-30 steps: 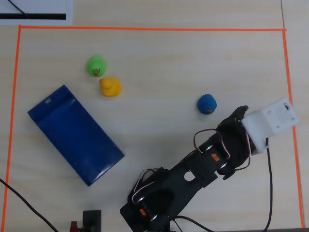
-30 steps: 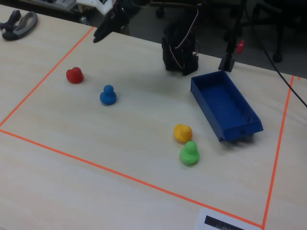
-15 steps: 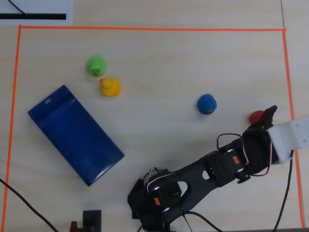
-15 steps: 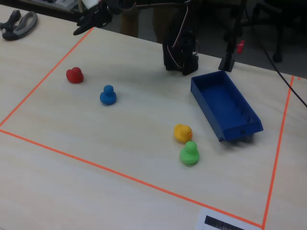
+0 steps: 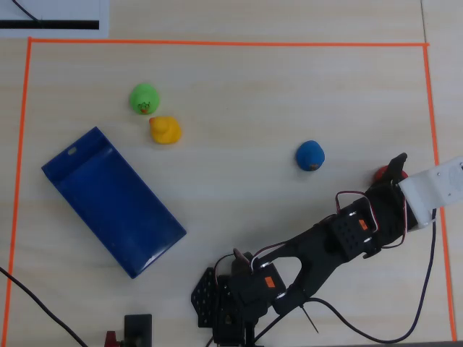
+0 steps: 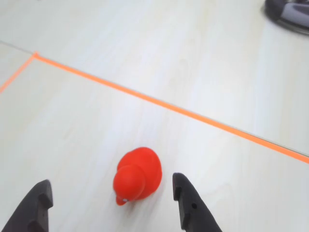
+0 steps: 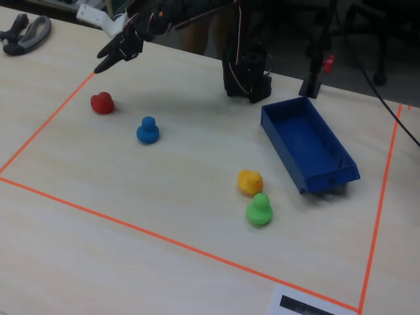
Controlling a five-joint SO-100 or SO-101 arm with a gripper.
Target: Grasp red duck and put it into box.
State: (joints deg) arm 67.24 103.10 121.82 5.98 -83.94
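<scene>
Four toy ducks sit on the pale wooden table (image 7: 197, 197), one of each colour: one red duck (image 7: 102, 103), one blue duck (image 7: 147, 130), one yellow duck (image 7: 249, 181) and one green duck (image 7: 259, 210). There is one blue box (image 7: 308, 144), open at the top, with nothing visible inside it. One line of orange tape (image 7: 164, 239) frames the work area as a rectangle.

In the fixed view the red duck stands near the left edge of the taped frame, just inside the tape, with the blue duck a little to its right and apart from it. The yellow and green ducks are touching or nearly so, close to the box's near end and well apart from the red duck. In the overhead view the red duck (image 5: 381, 173) is mostly hidden by the arm, only a sliver showing at the right side; the box (image 5: 112, 199) lies on the far left.

The gripper (image 6: 112, 203) hangs above the red duck (image 6: 137, 175) with its two dark fingers (image 6: 186, 198) spread wide, one on each side of the toy and touching nothing. In the wrist view the duck lies between the fingertips, nearer the right one, with bare table all around it.

A grey tool-like object (image 7: 26, 31) rests outside the tape at the table's far left corner in the fixed view.
</scene>
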